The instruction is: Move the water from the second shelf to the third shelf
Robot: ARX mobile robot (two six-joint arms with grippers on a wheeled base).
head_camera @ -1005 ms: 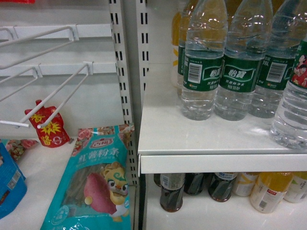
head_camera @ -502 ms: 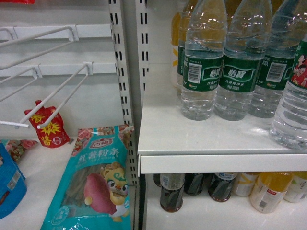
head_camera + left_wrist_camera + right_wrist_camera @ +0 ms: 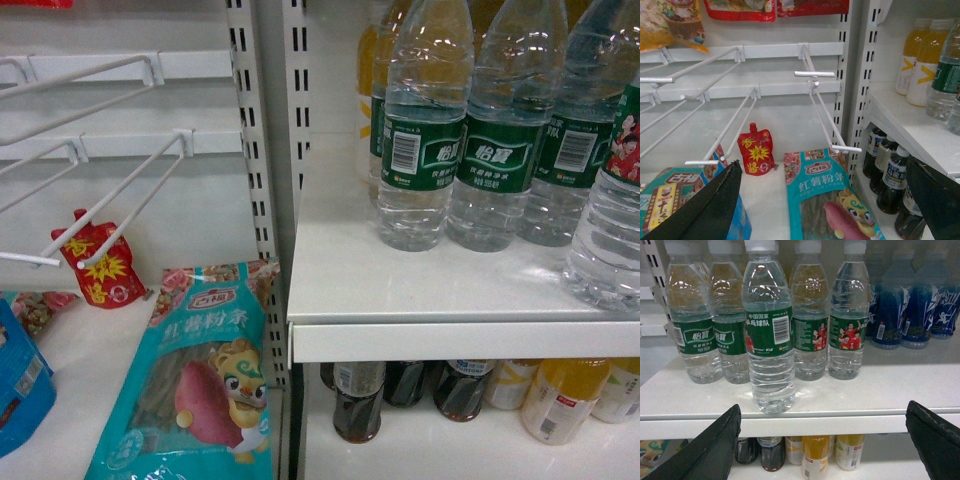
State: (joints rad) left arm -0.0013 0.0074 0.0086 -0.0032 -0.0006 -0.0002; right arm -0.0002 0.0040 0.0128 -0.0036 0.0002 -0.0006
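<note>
On your far left, the head view shows white wire hooks (image 3: 110, 215) jutting from the back panel, a small red pouch (image 3: 98, 262) standing behind them, and a teal snack bag (image 3: 205, 375) lying on the white surface below. Your left gripper (image 3: 825, 200) appears only in its own wrist view: its two dark fingers (image 3: 705, 210) stand wide apart and hold nothing, framing that same teal bag and pouch, with dark cola bottles (image 3: 890, 180) on the low shelf to its right. Moving right past the slotted upright (image 3: 265, 120), the white shelf (image 3: 400, 285) carries a row of green-labelled water bottles (image 3: 420, 130). The water (image 3: 769, 330) you want, with the red-shirted figures on its label, stands upright near the front edge of that shelf, ahead of the row behind it; in the head view it sits at the far right edge, partly cut off. Your right gripper (image 3: 825, 440) is released, fingers spread wide, empty. The water stands between the lines of the two fingers but well ahead of them and closer to the left finger, with no contact. Further right stand dark blue bottles (image 3: 910, 310); below the shelf are orange juice bottles (image 3: 815, 455).
</note>
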